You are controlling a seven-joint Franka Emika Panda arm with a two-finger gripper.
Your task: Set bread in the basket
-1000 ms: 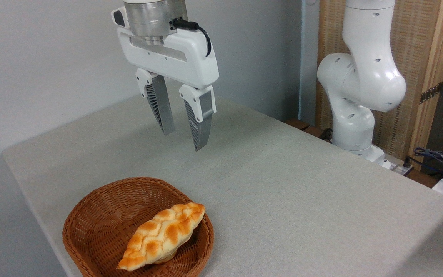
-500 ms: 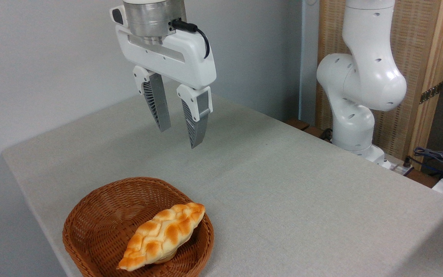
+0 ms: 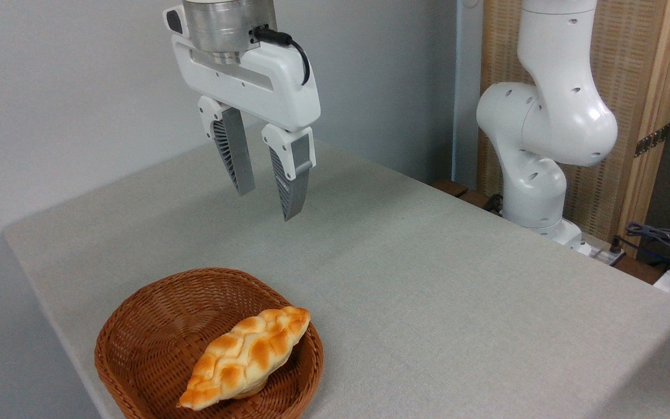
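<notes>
The bread (image 3: 246,356) lies in the basket (image 3: 154,326), well below the released, empty jaws.

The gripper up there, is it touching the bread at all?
Apart. The camera view shows the gripper hanging open high above the table, with bare tabletop between it and the bread, which lies in the basket.
</notes>
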